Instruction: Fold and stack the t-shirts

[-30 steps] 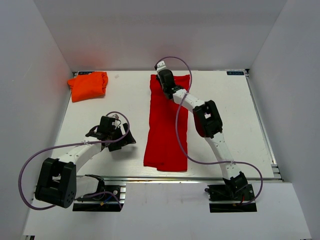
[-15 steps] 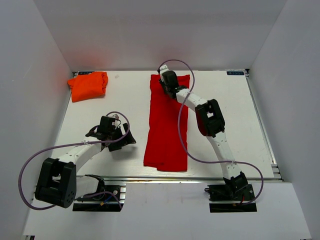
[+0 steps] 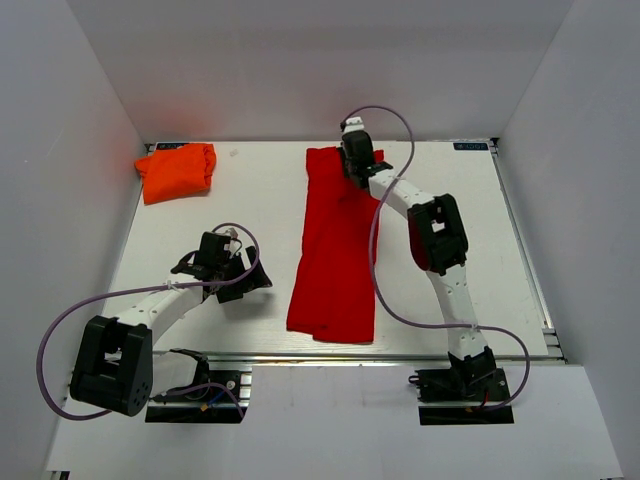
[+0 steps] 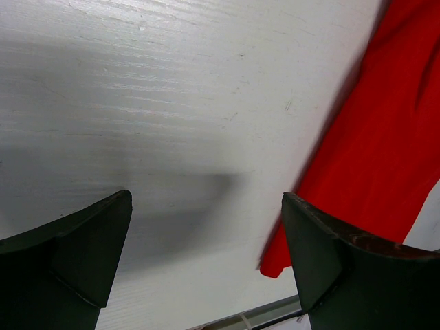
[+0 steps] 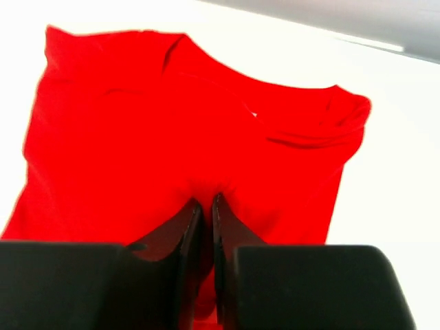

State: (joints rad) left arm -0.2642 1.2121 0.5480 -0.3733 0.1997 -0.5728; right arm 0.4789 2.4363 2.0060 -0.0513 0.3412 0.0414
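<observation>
- The red t-shirt (image 3: 335,250) lies mid-table as a long, narrow, folded strip of soft cotton. It runs from 12 o'clock to 6 o'clock and its near hem is squared off.
- My right gripper (image 3: 357,160) sits on the strip's 12 o'clock end. In the wrist view its black fingers (image 5: 194,230) are almost together, with only a thin sliver of red cloth pinched between them.
- From that wrist the red fabric (image 5: 172,137) looks smooth, with a ridged neckline curving across the far edge.
- My left gripper (image 3: 247,282) hangs at about 8 o'clock with its jaws spread wide, holding nothing, over the matte white table (image 4: 137,82).
- The strip's near corner (image 4: 371,137) lies at its 3 o'clock side.
- The orange t-shirt (image 3: 177,170) sits as a rumpled, roughly square bundle in the 10 o'clock corner, well apart from the red one.
</observation>
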